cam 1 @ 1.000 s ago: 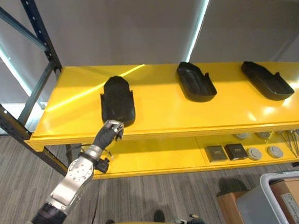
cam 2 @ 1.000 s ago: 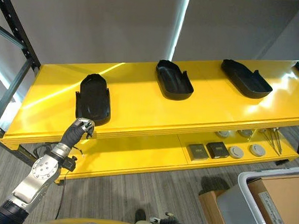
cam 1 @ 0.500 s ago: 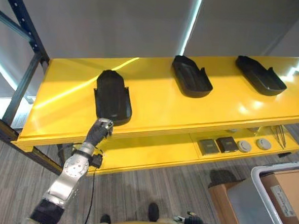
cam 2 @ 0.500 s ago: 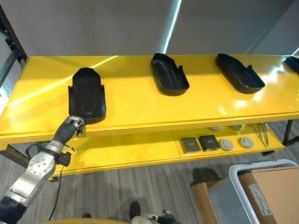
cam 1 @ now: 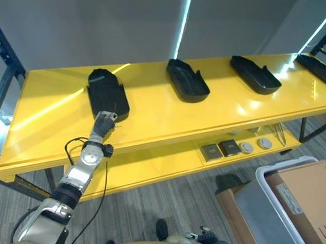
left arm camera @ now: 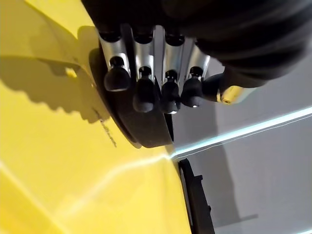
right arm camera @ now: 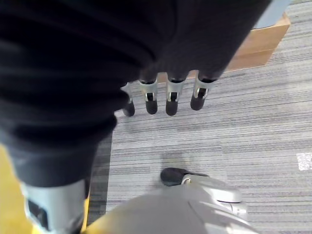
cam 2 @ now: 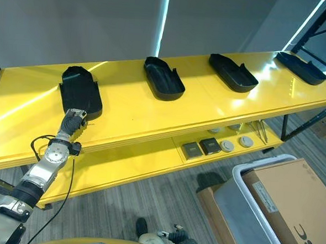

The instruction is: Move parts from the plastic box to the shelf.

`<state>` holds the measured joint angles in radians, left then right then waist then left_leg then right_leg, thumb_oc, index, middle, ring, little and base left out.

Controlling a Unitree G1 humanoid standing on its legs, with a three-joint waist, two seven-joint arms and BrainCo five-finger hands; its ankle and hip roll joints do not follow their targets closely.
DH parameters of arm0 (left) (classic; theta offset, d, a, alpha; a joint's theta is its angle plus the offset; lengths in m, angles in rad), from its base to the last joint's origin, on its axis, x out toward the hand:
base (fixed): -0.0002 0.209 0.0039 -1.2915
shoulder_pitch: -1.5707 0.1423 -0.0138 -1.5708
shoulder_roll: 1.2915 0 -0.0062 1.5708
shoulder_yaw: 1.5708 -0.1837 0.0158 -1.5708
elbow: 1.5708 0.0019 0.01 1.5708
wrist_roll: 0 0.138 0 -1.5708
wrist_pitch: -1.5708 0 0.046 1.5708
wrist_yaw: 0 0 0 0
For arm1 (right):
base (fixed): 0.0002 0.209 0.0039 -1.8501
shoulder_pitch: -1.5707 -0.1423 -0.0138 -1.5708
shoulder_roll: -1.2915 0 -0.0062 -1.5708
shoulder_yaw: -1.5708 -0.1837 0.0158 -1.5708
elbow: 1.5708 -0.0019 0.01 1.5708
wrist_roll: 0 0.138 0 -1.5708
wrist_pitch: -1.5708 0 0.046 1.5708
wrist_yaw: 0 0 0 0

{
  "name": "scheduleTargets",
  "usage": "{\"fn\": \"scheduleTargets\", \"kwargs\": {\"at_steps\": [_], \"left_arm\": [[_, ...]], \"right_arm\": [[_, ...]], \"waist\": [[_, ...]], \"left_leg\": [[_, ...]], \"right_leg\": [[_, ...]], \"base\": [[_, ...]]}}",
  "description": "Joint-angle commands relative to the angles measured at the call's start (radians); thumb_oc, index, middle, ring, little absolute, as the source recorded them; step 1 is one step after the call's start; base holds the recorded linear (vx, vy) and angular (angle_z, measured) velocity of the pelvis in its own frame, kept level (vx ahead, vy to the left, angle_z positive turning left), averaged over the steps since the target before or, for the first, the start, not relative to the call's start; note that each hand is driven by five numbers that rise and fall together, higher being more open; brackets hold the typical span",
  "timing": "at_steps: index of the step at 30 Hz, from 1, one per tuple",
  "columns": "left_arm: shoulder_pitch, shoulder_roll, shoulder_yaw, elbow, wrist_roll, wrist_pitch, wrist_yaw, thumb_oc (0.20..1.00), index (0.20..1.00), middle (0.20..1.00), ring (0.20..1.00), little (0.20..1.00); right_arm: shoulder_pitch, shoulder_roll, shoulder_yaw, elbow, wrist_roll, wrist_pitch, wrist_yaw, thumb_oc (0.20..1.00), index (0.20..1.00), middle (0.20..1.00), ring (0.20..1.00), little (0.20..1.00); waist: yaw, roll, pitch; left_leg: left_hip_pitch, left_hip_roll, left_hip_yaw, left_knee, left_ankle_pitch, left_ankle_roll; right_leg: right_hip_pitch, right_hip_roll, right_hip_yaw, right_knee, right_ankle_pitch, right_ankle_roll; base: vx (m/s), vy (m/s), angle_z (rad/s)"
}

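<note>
Left eye view, room: a yellow shelf (cam 1: 168,119) on a dark steel frame stands before a grey wall crossed by a thin strip of light; grey striped carpet (cam 1: 163,205) covers the floor.
Left eye view, parts: 4 black parts sit well apart along the top board, the leftmost part (cam 1: 106,93), the second part (cam 1: 187,82), the third part (cam 1: 254,75) and the far-right part (cam 1: 321,70).
Left eye view, hand: the left hand (cam 1: 103,123) reaches up over the shelf's front edge, fingers at the near end of the leftmost part.
Right eye view, lower board: small square and round items (cam 2: 214,146) lie in a row on the lower level.
Right eye view, box: the grey plastic box (cam 2: 257,208) stands on the floor at lower right, a cardboard carton (cam 2: 296,202) inside it.
Left wrist view, grip: the left hand's fingers (left arm camera: 146,92) are over the rounded near end of the black part; it is unclear whether they touch or grip it.
Left wrist view, background: a second black part lies further along the yellow board.
Right wrist view, hand: the right hand (right arm camera: 168,100) hangs above the carpet, fingers relaxed, holding nothing.
</note>
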<state>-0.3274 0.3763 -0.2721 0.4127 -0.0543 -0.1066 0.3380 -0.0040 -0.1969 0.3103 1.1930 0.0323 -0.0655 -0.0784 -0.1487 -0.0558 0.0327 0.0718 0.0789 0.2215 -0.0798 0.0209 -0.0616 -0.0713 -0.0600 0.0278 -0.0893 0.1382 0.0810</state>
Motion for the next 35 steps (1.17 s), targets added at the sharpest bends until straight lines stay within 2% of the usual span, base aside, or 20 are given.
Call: {"fn": "scheduleTargets", "kwargs": {"at_steps": [1, 10, 13, 14, 15, 16, 17, 18, 19, 21, 24, 27, 31, 35], "left_arm": [[-0.081, 0.027, 0.065, 0.035, 0.034, -0.030, 0.048, 0.200, 0.200, 0.200, 0.200, 0.200], [-0.051, 0.049, 0.116, 0.036, 0.028, -0.034, 0.072, 0.200, 0.200, 0.200, 0.200, 0.200], [0.015, 0.033, 0.142, -0.039, 0.005, -0.062, 0.068, 0.200, 0.200, 0.200, 0.200, 0.200], [0.078, 0.007, 0.162, -0.098, -0.008, -0.088, 0.076, 0.200, 0.200, 0.200, 0.200, 0.200], [0.119, -0.009, 0.164, -0.133, -0.010, -0.100, 0.072, 0.369, 0.369, 0.369, 0.369, 0.369], [0.161, -0.011, 0.168, -0.164, 0.011, -0.108, 0.069, 0.492, 0.492, 0.492, 0.492, 0.492], [0.199, -0.013, 0.171, -0.178, 0.042, -0.114, 0.079, 0.812, 0.812, 0.812, 0.812, 0.812], [0.240, -0.021, 0.171, -0.170, 0.080, -0.114, 0.108, 1.000, 1.000, 1.000, 1.000, 1.000], [0.240, -0.021, 0.171, -0.170, 0.080, -0.114, 0.108, 1.000, 1.000, 1.000, 1.000, 1.000], [0.353, 0.043, 0.104, -0.122, 0.322, -0.103, 0.190, 1.000, 1.000, 1.000, 1.000, 1.000], [0.499, 0.054, 0.083, -0.093, 0.337, -0.104, 0.143, 1.000, 1.000, 1.000, 1.000, 1.000], [0.539, 0.068, 0.046, -0.001, 0.376, -0.094, 0.114, 1.000, 1.000, 1.000, 1.000, 1.000], [0.541, 0.034, 0.000, 0.257, 0.441, -0.057, 0.123, 1.000, 1.000, 1.000, 1.000, 1.000], [0.540, -0.059, 0.027, 0.559, 0.394, -0.006, 0.126, 1.000, 1.000, 1.000, 1.000, 1.000]], "right_arm": [[0.036, -0.007, 0.031, 0.058, -0.032, 0.004, -0.022, 1.000, 1.000, 1.000, 1.000, 1.000], [0.048, -0.010, 0.017, 0.095, -0.050, 0.014, -0.019, 1.000, 1.000, 1.000, 1.000, 1.000], [0.034, -0.004, -0.003, 0.095, -0.034, 0.015, -0.025, 1.000, 1.000, 1.000, 1.000, 1.000], [0.022, 0.004, -0.032, 0.100, 0.001, 0.013, -0.036, 1.000, 1.000, 1.000, 1.000, 1.000], [0.016, 0.011, -0.042, 0.111, 0.014, 0.013, -0.042, 1.000, 1.000, 1.000, 1.000, 1.000], [0.010, 0.016, -0.051, 0.115, 0.019, 0.015, -0.045, 1.000, 1.000, 1.000, 1.000, 1.000], [0.007, 0.020, -0.052, 0.119, 0.020, 0.015, -0.046, 1.000, 1.000, 1.000, 1.000, 1.000], [0.004, 0.027, -0.049, 0.122, 0.019, 0.013, -0.052, 1.000, 1.000, 1.000, 1.000, 1.000], [0.004, 0.027, -0.049, 0.122, 0.019, 0.013, -0.052, 1.000, 1.000, 1.000, 1.000, 1.000], [-0.008, 0.040, -0.047, 0.133, 0.022, 0.002, -0.087, 1.000, 1.000, 1.000, 1.000, 1.000], [-0.003, 0.042, -0.065, 0.141, 0.021, -0.006, -0.116, 1.000, 1.000, 1.000, 1.000, 1.000], [-0.015, 0.031, -0.063, 0.141, 0.004, -0.008, -0.127, 1.000, 1.000, 1.000, 1.000, 1.000], [-0.035, 0.014, -0.066, 0.134, 0.006, -0.027, -0.142, 1.000, 1.000, 1.000, 1.000, 1.000], [-0.035, 0.009, -0.050, 0.143, -0.020, -0.031, -0.141, 1.000, 1.000, 1.000, 1.000, 1.000]], "waist": [[-0.002, 0.005, -0.002], [0.007, 0.005, -0.006], [0.025, 0.004, -0.008], [0.040, 0.006, -0.010], [0.049, 0.007, -0.013], [0.061, 0.008, -0.014], [0.071, 0.008, -0.016], [0.084, 0.007, -0.018], [0.084, 0.007, -0.018], [0.124, 0.004, -0.018], [0.156, 0.005, -0.027], [0.166, 0.009, -0.023], [0.167, 0.010, -0.013], [0.167, 0.012, -0.023]], "left_leg": [[-0.002, 0.061, -0.099, -0.007, -0.029, -0.038], [0.005, 0.059, -0.106, -0.007, -0.027, -0.039], [0.005, 0.055, -0.119, -0.007, -0.027, -0.035], [0.004, 0.050, -0.128, -0.007, -0.026, -0.032], [0.004, 0.047, -0.136, -0.007, -0.026, -0.030], [0.005, 0.045, -0.142, -0.007, -0.026, -0.028], [0.007, 0.043, -0.148, -0.007, -0.025, -0.026], [0.011, 0.041, -0.158, -0.007, -0.025, -0.024], [0.011, 0.041, -0.158, -0.007, -0.025, -0.024], [0.021, 0.033, -0.184, -0.007, -0.019, -0.018], [0.036, 0.028, -0.214, -0.007, -0.023, -0.008], [0.041, 0.026, -0.241, -0.006, -0.021, -0.002], [0.029, 0.023, -0.269, 0.003, -0.018, 0.000], [0.033, 0.024, -0.266, 0.000, -0.024, 0.001]], "right_leg": [[0.050, -0.056, 0.021, 0.002, -0.076, 0.075], [0.066, -0.058, 0.010, 0.002, -0.078, 0.074], [0.077, -0.061, -0.002, 0.002, -0.079, 0.074], [0.080, -0.064, -0.009, 0.002, -0.077, 0.073], [0.085, -0.066, -0.015, 0.002, -0.078, 0.072], [0.089, -0.069, -0.021, 0.002, -0.079, 0.071], [0.094, -0.071, -0.026, 0.002, -0.080, 0.071], [0.103, -0.074, -0.033, 0.003, -0.084, 0.070], [0.103, -0.074, -0.034, 0.003, -0.084, 0.070], [0.125, -0.081, -0.052, 0.014, -0.093, 0.069], [0.153, -0.089, -0.077, 0.036, -0.115, 0.067], [0.155, -0.091, -0.096, 0.077, -0.136, 0.064], [0.143, -0.092, -0.113, 0.112, -0.146, 0.063], [0.158, -0.092, -0.117, 0.090, -0.145, 0.063]], "base": [[0.00, 0.000, 0.00], [0.00, 0.000, 0.00], [-0.02, -0.010, 0.00], [-0.03, -0.011, 0.04], [-0.03, 0.001, 0.10], [-0.02, 0.012, 0.16], [-0.02, 0.017, 0.25], [-0.01, 0.012, 0.27], [-0.02, 0.024, 0.29], [-0.06, 0.024, 0.23], [-0.01, 0.022, 0.34], [-0.03, 0.023, 0.19], [-0.06, 0.019, 0.29], [-0.01, 0.008, 0.05]]}}
